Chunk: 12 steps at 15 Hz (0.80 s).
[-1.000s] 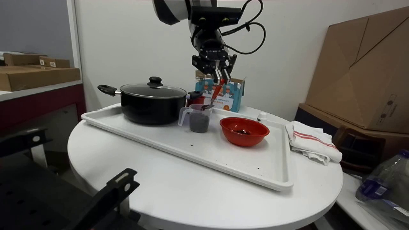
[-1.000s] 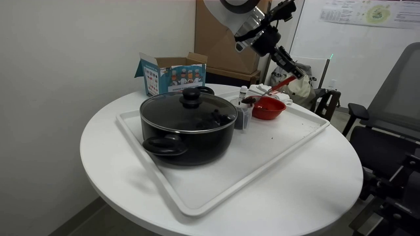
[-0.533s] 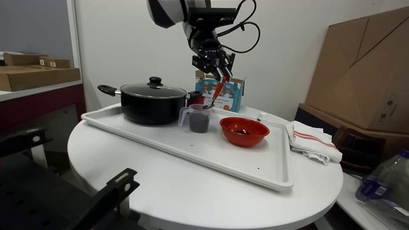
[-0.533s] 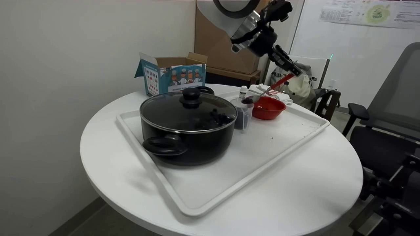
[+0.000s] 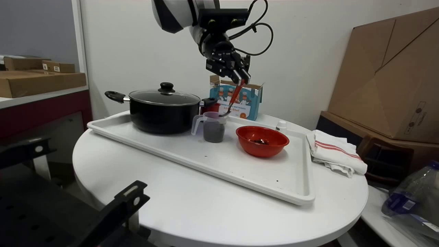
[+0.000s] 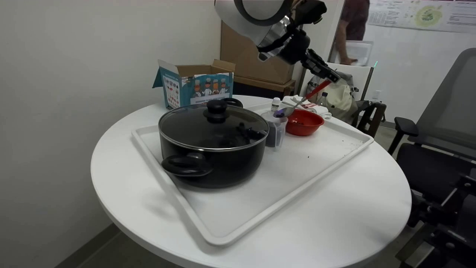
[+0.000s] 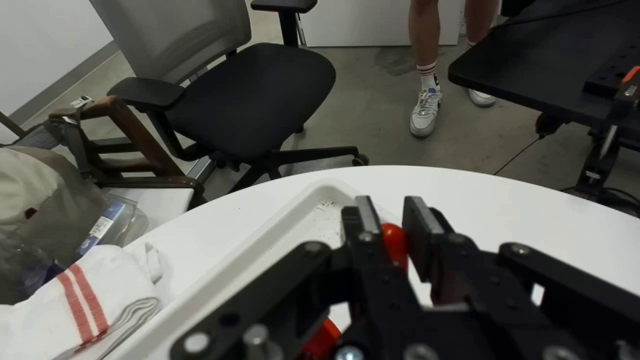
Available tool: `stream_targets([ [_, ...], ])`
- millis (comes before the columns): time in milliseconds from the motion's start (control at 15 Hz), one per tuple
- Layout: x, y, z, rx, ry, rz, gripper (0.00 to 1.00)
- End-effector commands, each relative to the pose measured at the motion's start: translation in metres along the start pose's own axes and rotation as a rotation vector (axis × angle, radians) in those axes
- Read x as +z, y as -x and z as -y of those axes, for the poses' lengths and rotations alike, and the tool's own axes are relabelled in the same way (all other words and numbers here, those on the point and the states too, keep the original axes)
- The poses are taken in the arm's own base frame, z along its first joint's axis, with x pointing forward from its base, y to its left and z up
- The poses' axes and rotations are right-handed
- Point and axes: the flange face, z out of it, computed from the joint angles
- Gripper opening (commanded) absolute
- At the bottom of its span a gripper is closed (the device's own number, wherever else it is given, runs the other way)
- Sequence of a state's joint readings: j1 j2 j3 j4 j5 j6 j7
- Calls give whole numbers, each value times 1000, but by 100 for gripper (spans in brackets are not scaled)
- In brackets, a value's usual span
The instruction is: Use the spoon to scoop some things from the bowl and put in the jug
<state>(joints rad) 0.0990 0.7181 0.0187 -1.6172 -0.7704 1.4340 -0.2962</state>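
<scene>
My gripper (image 5: 242, 78) is shut on the red handle of a spoon (image 5: 236, 94). The red handle end (image 7: 395, 242) shows between the fingers in the wrist view. The spoon slants down, its metal head (image 6: 285, 111) tipped at the rim of the jug (image 5: 214, 131), with a few dark bits at its edge. The jug is small and clear, dark grey in its lower part, with a handle; it also shows in an exterior view (image 6: 275, 132). The red bowl (image 5: 262, 145) stands beside it with some dark bits inside; it also shows in an exterior view (image 6: 305, 125).
A black lidded pot (image 5: 164, 111) stands close beside the jug on the white tray (image 5: 192, 158). A small white-capped bottle (image 5: 281, 126) stands behind the bowl. A folded towel (image 5: 336, 151) lies beside the tray. A blue carton (image 5: 252, 103) stands at the back.
The spoon head has tipped over the jug, and most of the dark heap on it is gone. My gripper has risen slightly. A person has appeared in the background.
</scene>
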Motion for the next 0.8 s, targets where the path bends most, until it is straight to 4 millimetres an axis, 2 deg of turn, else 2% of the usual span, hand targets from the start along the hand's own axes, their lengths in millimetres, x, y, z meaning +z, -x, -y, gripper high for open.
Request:
stream_targets([
  [0, -11, 0, 0, -5, 54, 35, 5],
  [733, -11, -1, 6, -25, 209, 107, 5],
])
